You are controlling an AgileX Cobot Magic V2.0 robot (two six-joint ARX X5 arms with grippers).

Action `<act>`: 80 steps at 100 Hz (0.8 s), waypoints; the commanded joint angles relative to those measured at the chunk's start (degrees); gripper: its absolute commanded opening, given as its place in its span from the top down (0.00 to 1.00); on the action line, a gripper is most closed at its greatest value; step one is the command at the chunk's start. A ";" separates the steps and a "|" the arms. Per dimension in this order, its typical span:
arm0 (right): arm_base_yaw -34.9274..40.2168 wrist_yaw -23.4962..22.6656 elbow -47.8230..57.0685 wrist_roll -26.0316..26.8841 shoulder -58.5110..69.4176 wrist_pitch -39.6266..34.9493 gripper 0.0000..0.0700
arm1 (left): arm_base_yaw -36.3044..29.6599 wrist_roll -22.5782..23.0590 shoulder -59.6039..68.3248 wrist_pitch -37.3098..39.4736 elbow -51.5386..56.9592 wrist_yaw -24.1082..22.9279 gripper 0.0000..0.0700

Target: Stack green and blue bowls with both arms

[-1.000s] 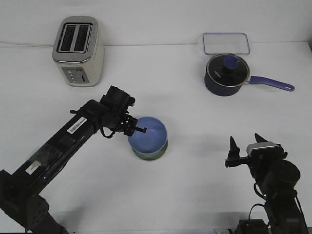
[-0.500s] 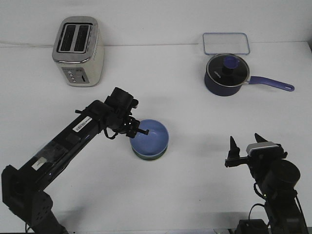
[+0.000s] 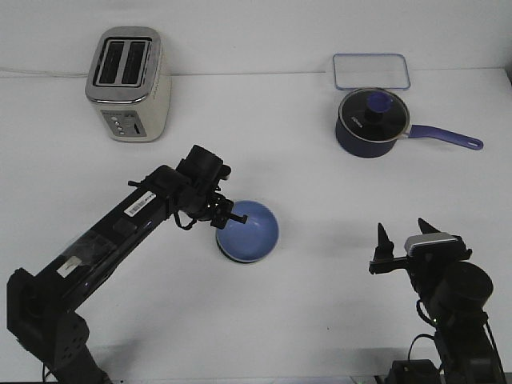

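**Blue bowl being released at its rim by the left gripper, nested on the green bowl**

The blue bowl (image 3: 249, 232) is seen near the middle of the white table (image 3: 320, 304), slightly toward the robot's left. It is tilted, its opening turned partly toward the camera. Beneath it only a thin dark-greenish edge of the green bowl (image 3: 240, 258) is visible along the lower rim; the rest of that bowl is hidden by the blue one, so how fully the two are seated cannot be told.

The left gripper (image 3: 230, 216) is placed at the blue bowl's rim on the side nearest the toaster. Its fingers are slightly open and opening around the rim edge, one tip reaching inside the bowl, so the bowl is taken to be being released there. The left arm (image 3: 120, 228) is stretched diagonally from the near left corner of the table up to the bowl.

The right gripper (image 3: 402, 242) is held well apart from the bowls, near the table's front edge on the robot's right. Its two pointed fingers are spread with a clear gap between them, and nothing is held.

At the far left a silver and cream toaster (image 3: 128, 84) is standing. At the far right a dark navy saucepan (image 3: 372, 122) with a lid and a long handle is set, and just behind it a clear rectangular lid (image 3: 372, 70) is lying flat.
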 commanded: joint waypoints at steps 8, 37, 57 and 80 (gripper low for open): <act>0.04 0.13 0.17 -0.42 -0.02 0.55 0.21 | -0.39 0.04 1.05 -0.02 0.79 -0.07 0.50; 0.04 0.15 0.17 -0.42 -0.02 0.57 0.21 | 0.37 0.81 0.66 -0.04 1.84 -0.07 0.39; 0.04 0.13 0.17 -0.42 -0.02 0.55 0.21 | 3.37 2.71 -3.69 -0.42 2.32 -0.13 0.39; 0.04 0.15 0.17 -0.42 -0.02 0.55 0.21 | 10.32 4.59 -11.52 -0.46 2.32 -0.15 0.39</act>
